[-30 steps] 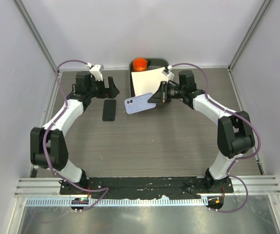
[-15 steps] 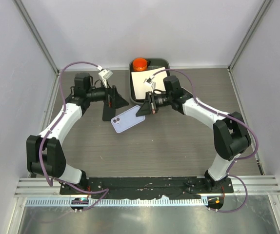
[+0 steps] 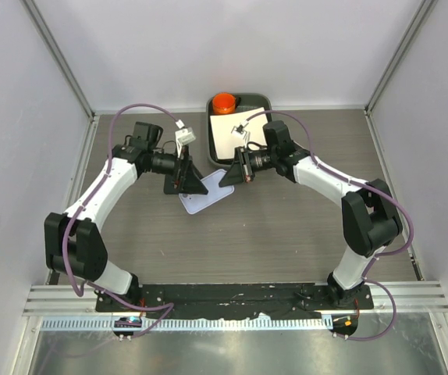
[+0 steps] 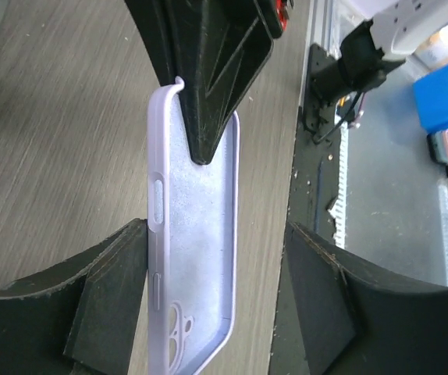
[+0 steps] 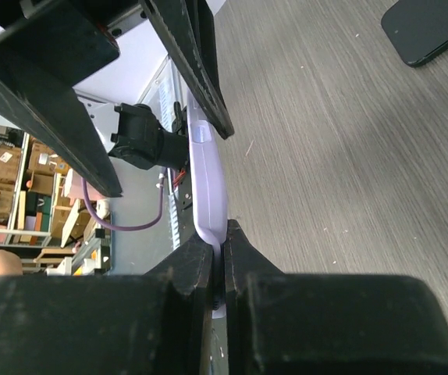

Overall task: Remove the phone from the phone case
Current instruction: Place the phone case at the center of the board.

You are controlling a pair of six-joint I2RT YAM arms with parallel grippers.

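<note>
The lilac phone case point(image 3: 207, 200) is empty; its inside and camera cutout point(image 4: 179, 344) face the left wrist view. My right gripper point(image 3: 229, 178) is shut on one end of the case point(image 5: 208, 180), holding it roughly flat well above the table. My left gripper point(image 3: 193, 184) is open and straddles the other end. One finger point(image 4: 107, 305) lies against the case's edge point(image 4: 197, 234); the other finger point(image 4: 325, 297) stands apart. The black phone point(image 5: 431, 27) lies flat on the table in the right wrist view. In the top view the left gripper partly hides it.
A dark tray point(image 3: 249, 100) at the back holds a white sheet point(image 3: 225, 131) and an orange round object point(image 3: 224, 102). White walls close the table on the left, right and back. Both arm bases stand at the near edge.
My right gripper carried the case down and left toward the table's middle. My left gripper swung right from beside the phone to straddle the case, its jaws narrowing.
</note>
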